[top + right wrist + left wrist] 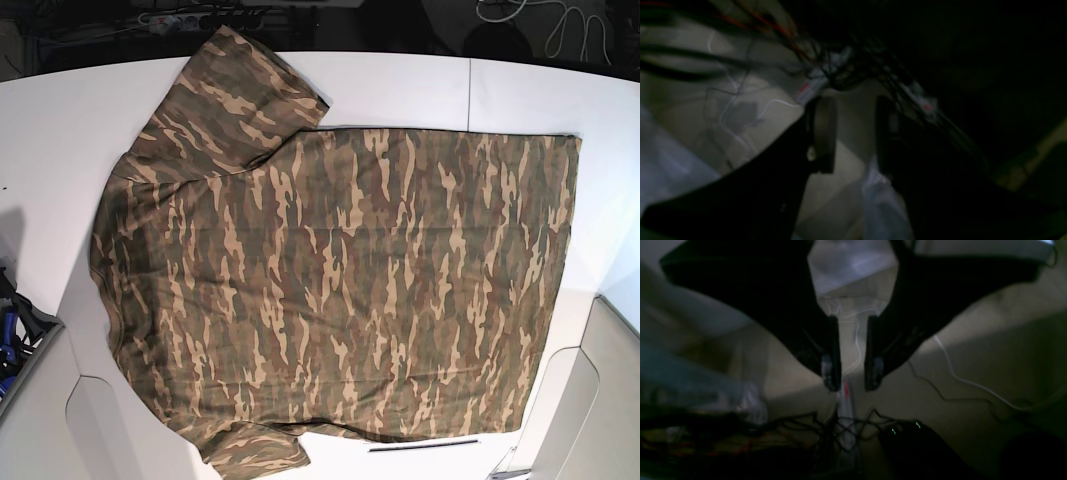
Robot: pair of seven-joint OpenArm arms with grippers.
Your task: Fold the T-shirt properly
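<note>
Starting with T-shirt (340, 290) spread flat on surface (400, 85): pinch both sleeve-side corners evenly. Left fingers (870, 353) slightly apart, right fingers (825, 133) spread, both empty.

Our left gripper (852, 386) has its jaws parted by a narrow gap, nothing between them. Our right gripper (855, 133) shows a wider gap, also empty. Neither arm shows in the base view.
</note>
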